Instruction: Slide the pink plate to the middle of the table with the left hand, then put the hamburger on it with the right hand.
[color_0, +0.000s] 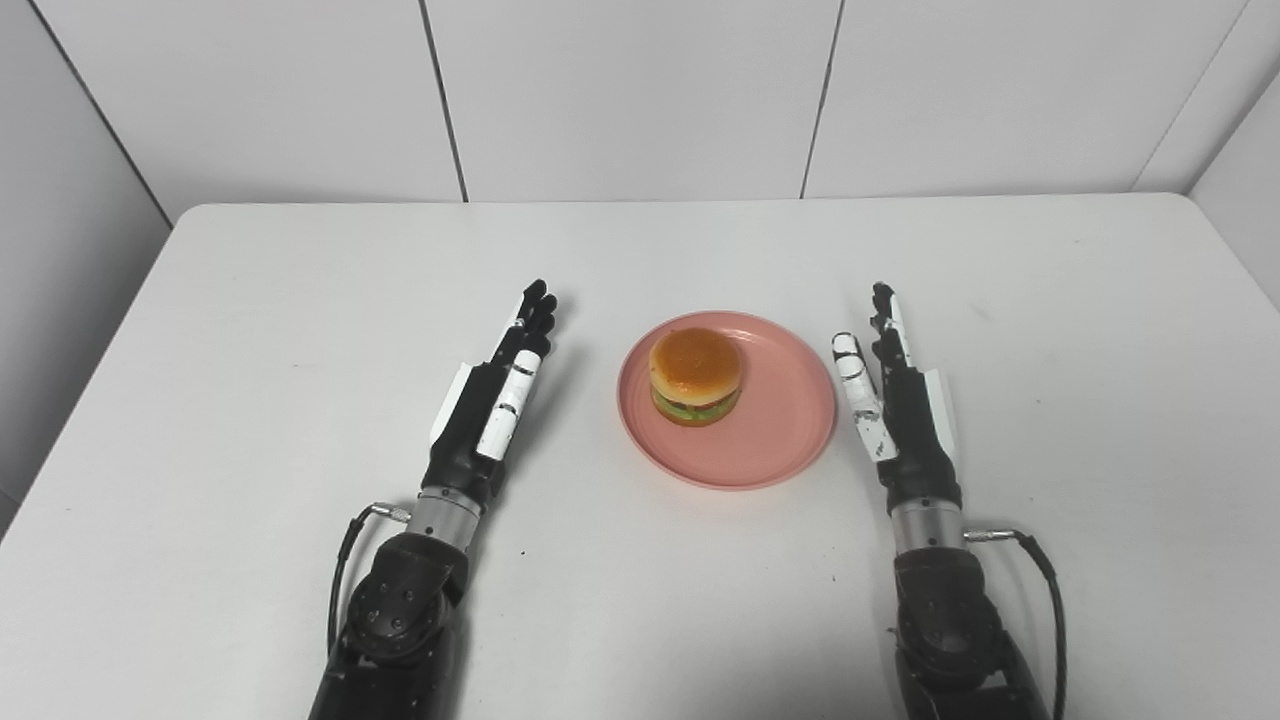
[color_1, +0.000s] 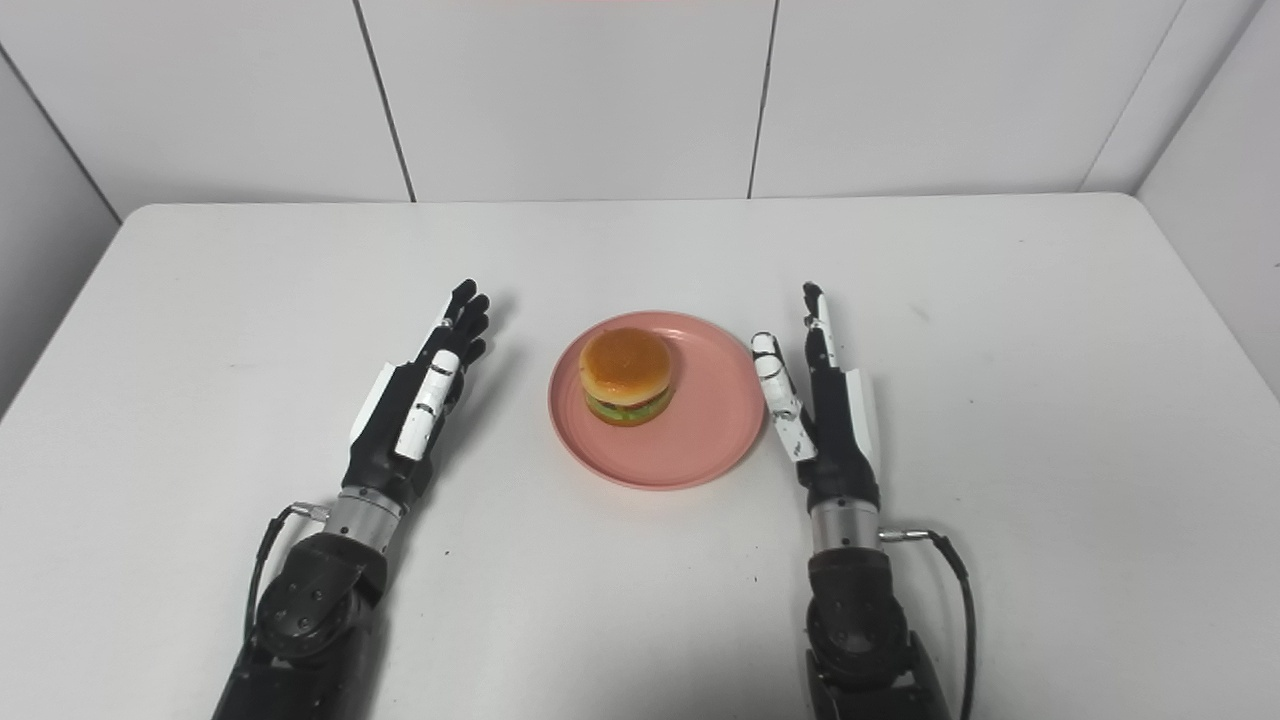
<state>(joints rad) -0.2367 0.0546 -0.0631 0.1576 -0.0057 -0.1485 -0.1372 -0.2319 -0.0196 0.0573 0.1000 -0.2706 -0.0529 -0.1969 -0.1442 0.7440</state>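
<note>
Left eye view is showing the pink plate (color_0: 770, 440) sitting near the middle of the white desk (color_0: 250, 300), w/ the hamburger (color_0: 696, 377) resting on it, a bit toward the plate's left-rear side. Burger is looking glossy: orange-brown bun on top, green lettuce and a dark-red layer peeking out at the side, bottom bun barely showing. Plate is round, shallow, plain pink w/ a low rim.

Left robot hand (color_0: 495, 400) is held on edge beside the plate on its left, apart from it, fingers stretched straight and close together, holding nothing. Right robot hand (color_0: 895, 400) is lying just beside the plate's right rim, fingers extended, thumb splayed toward the plate, also holding nothing; can't tell if the thumb is touching the rim.

Both forearms are getting cut off at the bottom edge. Burger's far side is hidden.
</note>
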